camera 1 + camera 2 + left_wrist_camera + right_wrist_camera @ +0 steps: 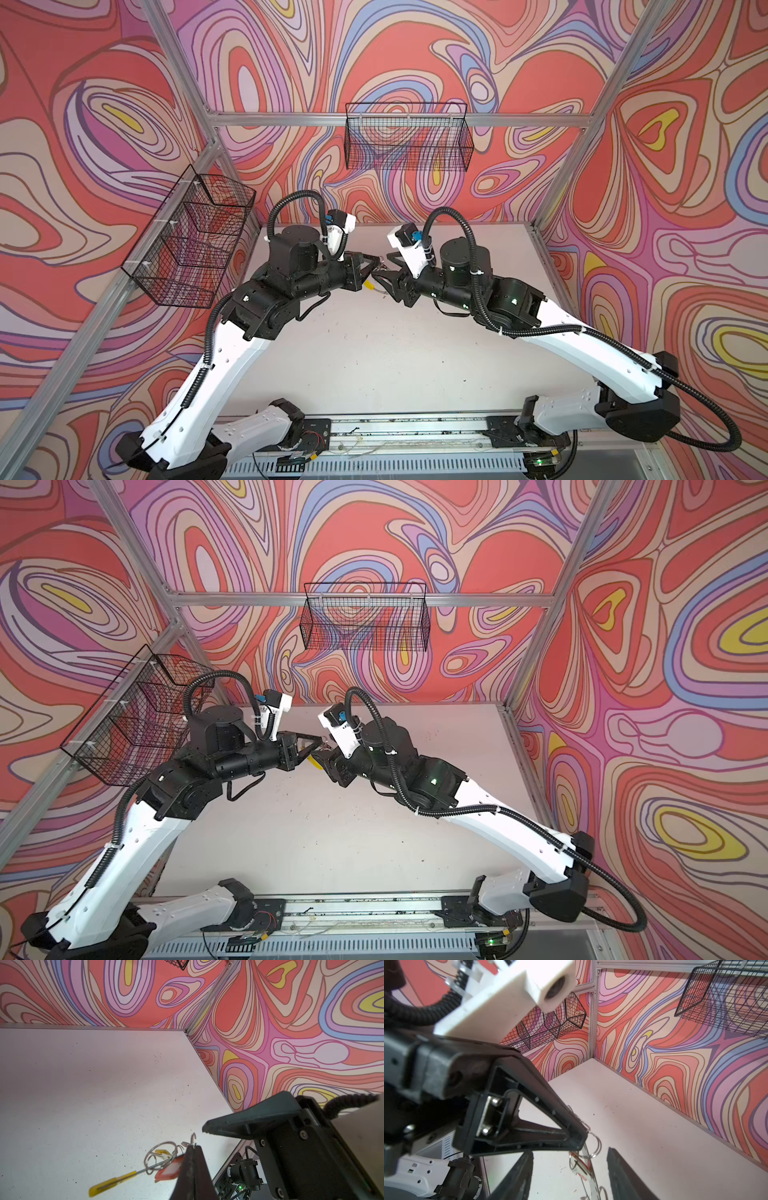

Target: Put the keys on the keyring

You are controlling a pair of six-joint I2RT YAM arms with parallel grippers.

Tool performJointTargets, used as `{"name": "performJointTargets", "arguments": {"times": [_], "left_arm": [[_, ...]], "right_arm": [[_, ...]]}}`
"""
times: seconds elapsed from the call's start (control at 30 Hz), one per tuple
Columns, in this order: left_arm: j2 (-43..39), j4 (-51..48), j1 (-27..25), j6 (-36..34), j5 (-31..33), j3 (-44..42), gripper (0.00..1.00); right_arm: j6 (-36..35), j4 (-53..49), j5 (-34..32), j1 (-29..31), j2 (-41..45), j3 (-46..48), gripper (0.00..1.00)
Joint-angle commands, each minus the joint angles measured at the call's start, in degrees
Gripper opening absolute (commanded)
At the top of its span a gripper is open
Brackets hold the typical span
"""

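My left gripper point(194, 1147) is shut on a small wire split ring point(193, 1139) of the keyring point(145, 1169), which hangs edge-on above the table; its yellow arc point(113, 1182) is lowest. A red-tagged key point(168, 1169) and a yellow-tagged key point(161, 1152) dangle among the wire rings. My right gripper point(570, 1151) is open, its fingers either side of the hanging keyring point(591, 1180) and red-tagged key point(580, 1167) without touching them. In both top views the grippers point(376, 264) point(381, 273) meet tip to tip mid-table, with a yellow bit point(368, 284) below them.
The white table point(374, 353) runs back to patterned walls. A black wire basket point(189, 241) hangs on the left wall and another point(409, 137) on the back wall. A metal rail point(395, 428) crosses the front edge between the arm bases.
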State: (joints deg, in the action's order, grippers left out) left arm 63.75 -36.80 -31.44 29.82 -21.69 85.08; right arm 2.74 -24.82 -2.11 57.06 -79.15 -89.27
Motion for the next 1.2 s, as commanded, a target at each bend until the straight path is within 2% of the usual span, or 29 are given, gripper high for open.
{"name": "performJointTargets", "arguments": {"times": [0.0, 0.17, 0.37, 0.5, 0.6, 0.8, 0.9, 1.17], "left_arm": [[-1.42, 2.89, 0.31, 0.32, -2.34, 0.0, 0.0], [-2.22, 2.15, 0.3, -0.12, -1.23, -0.13, 0.0], [-1.47, 2.95, 0.33, 0.12, -3.95, -0.26, 0.0], [-1.91, 3.09, 0.33, -0.07, -3.87, -0.18, 0.0], [-2.22, 3.06, 0.33, -0.13, -3.93, -0.18, 0.0], [-2.21, 2.57, 0.28, -0.86, -4.58, -0.09, 0.0], [-1.96, 1.93, 0.32, -1.26, -4.92, 0.15, 0.0], [-0.93, -0.62, 0.28, -1.25, -3.47, 2.28, 0.0]], "right_arm": [[0.62, -0.56, -1.05, -0.97, -1.37, -1.05, 0.57], [0.78, -1.48, -0.67, -3.45, -1.57, -0.95, 0.54], [0.18, -1.75, 1.2, -4.58, -2.25, -1.61, 0.51], [0.16, -1.54, 1.94, -4.58, -2.82, -1.24, 0.44], [0.41, -1.8, 1.24, -4.74, -2.55, -0.25, 0.34], [0.51, -1.9, -1.01, -4.85, -1.03, 0.69, 0.3], [0.08, -0.77, 1.81, -4.81, -0.27, 1.25, 0.33], [-2.12, 0.51, 8.67, -4.85, 1.32, 2.97, 0.52]]}}
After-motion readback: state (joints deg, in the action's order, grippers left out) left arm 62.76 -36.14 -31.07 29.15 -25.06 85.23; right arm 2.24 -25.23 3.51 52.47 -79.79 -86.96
